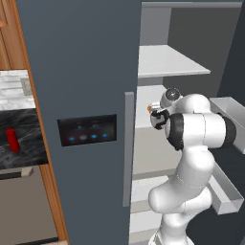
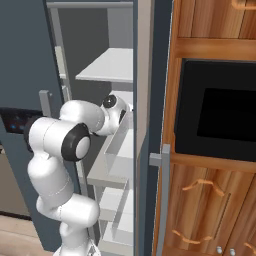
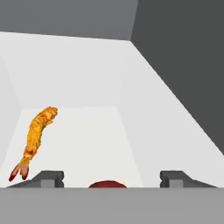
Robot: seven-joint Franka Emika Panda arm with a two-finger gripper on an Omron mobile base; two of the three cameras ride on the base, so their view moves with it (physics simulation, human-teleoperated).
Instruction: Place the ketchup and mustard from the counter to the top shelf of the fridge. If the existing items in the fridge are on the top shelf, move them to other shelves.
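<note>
Between my parted fingertips (image 3: 52, 178) the red ball (image 3: 107, 184) peeks up, released I think; orange piece (image 3: 35, 138) lies left of my hand. Left base view: ketchup (image 1: 12, 139) waits on the counter (image 1: 28, 143), so both bottles remain, I judge. Right base view: my gripper (image 2: 127, 107) reaches into the fridge (image 2: 90, 30).

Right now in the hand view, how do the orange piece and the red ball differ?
The orange piece is long, curved and fully visible, lying left of the jaws; the red ball is rounded, dark red and shows just its top, midway between the jaws. Both sit on the same pale shelf.
</note>
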